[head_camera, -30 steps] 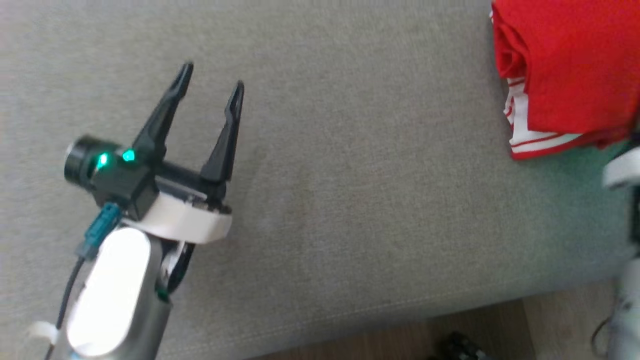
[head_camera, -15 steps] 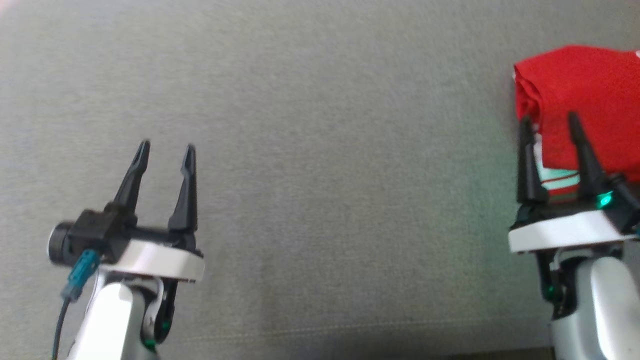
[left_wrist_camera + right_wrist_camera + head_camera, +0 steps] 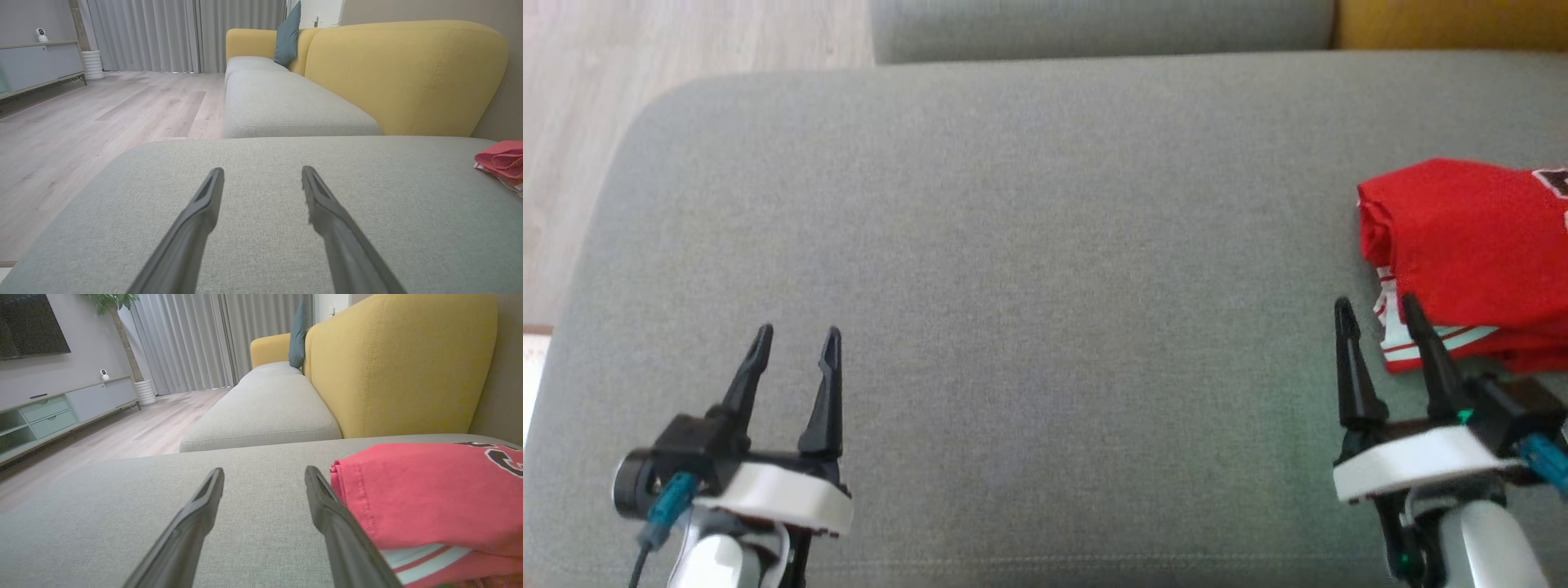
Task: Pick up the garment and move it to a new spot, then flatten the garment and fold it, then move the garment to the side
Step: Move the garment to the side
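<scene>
The garment [image 3: 1470,257], red with white striped trim, lies folded at the right end of the grey sofa seat [image 3: 1045,245]. The right wrist view has the garment [image 3: 429,498] just right of the right-hand finger, and the left wrist view shows the garment [image 3: 500,161] far off at the right edge. My right gripper [image 3: 1376,306] stands open at the lower right, its fingertips beside the garment's near-left corner, nothing between them. Low on the left, over bare cushion, my left gripper [image 3: 796,335] is open and empty.
A second grey seat cushion [image 3: 286,102] continues beyond this one, with a yellow backrest [image 3: 408,69] and a teal pillow [image 3: 288,34]. Wooden floor [image 3: 645,65] lies past the seat's left end. A low cabinet [image 3: 61,412] stands across the room.
The head view has tilted up, so the seat's far edge and the floor now show. The right gripper has come into view beside the garment. Both grippers stay open.
</scene>
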`<state>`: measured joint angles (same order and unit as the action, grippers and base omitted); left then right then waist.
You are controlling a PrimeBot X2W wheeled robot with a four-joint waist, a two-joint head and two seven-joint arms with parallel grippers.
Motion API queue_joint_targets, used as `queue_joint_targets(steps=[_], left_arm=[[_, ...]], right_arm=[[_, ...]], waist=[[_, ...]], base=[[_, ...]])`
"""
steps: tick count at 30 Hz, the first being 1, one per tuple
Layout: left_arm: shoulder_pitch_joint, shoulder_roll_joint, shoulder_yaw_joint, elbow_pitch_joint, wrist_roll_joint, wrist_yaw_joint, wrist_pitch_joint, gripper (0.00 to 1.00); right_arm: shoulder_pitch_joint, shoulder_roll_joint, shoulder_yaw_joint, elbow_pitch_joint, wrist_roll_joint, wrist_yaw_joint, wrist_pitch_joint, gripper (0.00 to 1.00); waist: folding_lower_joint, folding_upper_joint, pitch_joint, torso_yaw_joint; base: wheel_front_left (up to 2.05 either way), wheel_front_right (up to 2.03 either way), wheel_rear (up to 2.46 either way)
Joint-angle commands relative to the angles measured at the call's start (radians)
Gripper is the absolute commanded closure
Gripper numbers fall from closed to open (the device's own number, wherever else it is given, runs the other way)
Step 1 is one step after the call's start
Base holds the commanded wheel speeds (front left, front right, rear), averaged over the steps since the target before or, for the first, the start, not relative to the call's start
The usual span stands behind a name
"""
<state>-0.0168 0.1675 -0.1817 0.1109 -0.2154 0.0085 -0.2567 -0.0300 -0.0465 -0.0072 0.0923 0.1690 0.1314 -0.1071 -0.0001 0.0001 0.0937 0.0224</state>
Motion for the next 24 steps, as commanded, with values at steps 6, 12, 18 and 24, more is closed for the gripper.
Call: queue_joint_targets(steps=[6, 12, 18, 24], left_arm=[[0.009, 0.01, 0.021, -0.011, 0.0, 0.006, -0.002, 0.0], [0.04, 0.012, 0.014, -0.013, -0.001, 0.017, 0.012, 0.0], [0.047, 0.016, 0.012, -0.023, 0.001, 0.03, 0.017, 0.0], [0.044, 0.018, 0.013, -0.028, 0.002, 0.043, 0.016, 0.0]], right_arm=[[0.033, -0.004, 0.021, -0.032, 0.014, -0.001, -0.002, 0.0], [0.062, -0.004, 0.027, -0.041, 0.019, -0.001, 0.01, 0.0], [0.066, -0.004, 0.034, -0.049, 0.024, -0.001, 0.015, 0.0], [0.062, -0.004, 0.034, -0.051, 0.027, -0.001, 0.018, 0.0]], waist=[[0.0001, -0.0001, -0.062, -0.006], [0.0001, -0.0001, -0.094, -0.01], [0.0001, -0.0001, -0.097, -0.012], [0.0001, -0.0001, -0.093, -0.011]], base=[[0.0, 0.0, 0.0], [0.0, 0.0, 0.0], [0.0, 0.0, 0.0], [0.0, 0.0, 0.0]])
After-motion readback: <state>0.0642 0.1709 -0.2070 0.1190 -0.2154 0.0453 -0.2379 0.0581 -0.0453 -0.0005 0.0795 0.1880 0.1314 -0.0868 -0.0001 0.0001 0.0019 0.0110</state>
